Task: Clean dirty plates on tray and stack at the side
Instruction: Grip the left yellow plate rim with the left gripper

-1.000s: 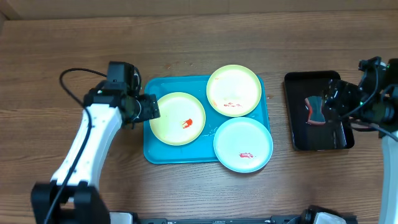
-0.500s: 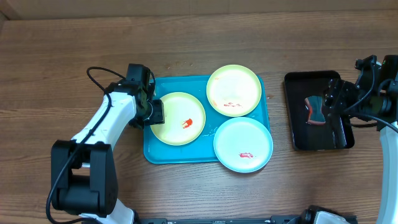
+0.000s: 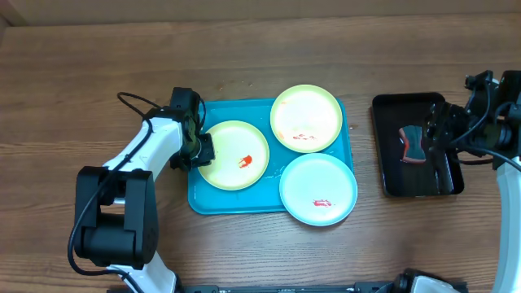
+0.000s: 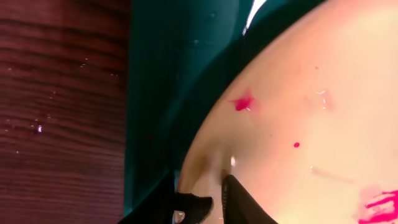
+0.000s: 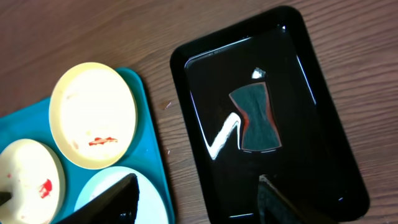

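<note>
Left gripper (image 3: 202,151) is down at the tray's (image 3: 195,195) left edge, right on the rim of the yellow plate (image 3: 234,155). From overhead the arm covers the fingertips. Only the left wrist view shows them, cut off at the bottom: one finger (image 4: 189,205) outside the rim, one on the plate's face, a narrow gap between. Whether they actually bite the rim, I can't tell. That close view also picks up tiny red specks that overhead misses.

Second yellow plate (image 3: 307,118) sits at the far right corner and the blue plate (image 3: 318,189) at the near right corner; both are smeared red and both overhang the edge.

Right gripper (image 5: 198,196) hangs over the black tray (image 3: 391,185), fingers spread, nothing between them, the sponge (image 5: 256,121) lying clear of them. In its own view one finger hides most of the blue plate.
</note>
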Controlling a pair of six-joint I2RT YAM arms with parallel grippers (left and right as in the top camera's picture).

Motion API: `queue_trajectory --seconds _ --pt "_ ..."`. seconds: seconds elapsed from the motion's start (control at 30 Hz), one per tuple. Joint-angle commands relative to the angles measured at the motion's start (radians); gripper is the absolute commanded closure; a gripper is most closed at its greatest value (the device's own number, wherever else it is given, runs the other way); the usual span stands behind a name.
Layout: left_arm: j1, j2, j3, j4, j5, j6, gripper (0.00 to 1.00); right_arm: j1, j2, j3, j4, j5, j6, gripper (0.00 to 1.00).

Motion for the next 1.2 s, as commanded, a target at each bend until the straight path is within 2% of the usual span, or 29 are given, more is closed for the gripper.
queue_trajectory --seconds 0.0,0.27,0.37,0.47,0.6,0.67,0.87,1.03,1.17 --pt "-0.002 0.015 0.018 0.001 -0.040 -0.059 0.74 -0.005 0.014 0.028 0.008 0.010 -0.004 0.39" --pt "-0.002 0.014 0.038 -0.021 -0.001 -0.055 0.85 -0.005 0.023 0.028 0.010 0.010 -0.005 0.40" --pt "-0.001 0.014 0.137 -0.111 0.018 -0.055 0.82 -0.006 0.023 0.028 0.010 0.010 -0.005 0.40" --pt "-0.001 0.014 0.261 -0.234 0.010 -0.035 0.71 -0.006 0.023 0.028 0.010 0.010 -0.005 0.39" --pt "-0.001 0.014 0.323 -0.322 -0.054 -0.036 0.61 -0.006 0.023 0.028 0.011 0.011 -0.005 0.39" --pt "-0.002 0.015 0.320 -0.339 -0.074 -0.037 0.60 -0.006 0.023 0.028 0.011 0.018 -0.005 0.39" --pt "-0.002 0.034 0.254 -0.307 -0.076 -0.049 0.63 -0.006 0.023 0.028 0.010 0.018 -0.005 0.39" --pt "-0.002 0.046 0.192 -0.243 -0.076 -0.048 0.70 -0.006 0.023 0.028 0.010 0.018 -0.005 0.39" --pt "-0.002 0.047 0.162 -0.203 -0.077 -0.048 0.70 -0.006 0.023 0.028 0.009 0.018 -0.005 0.39"
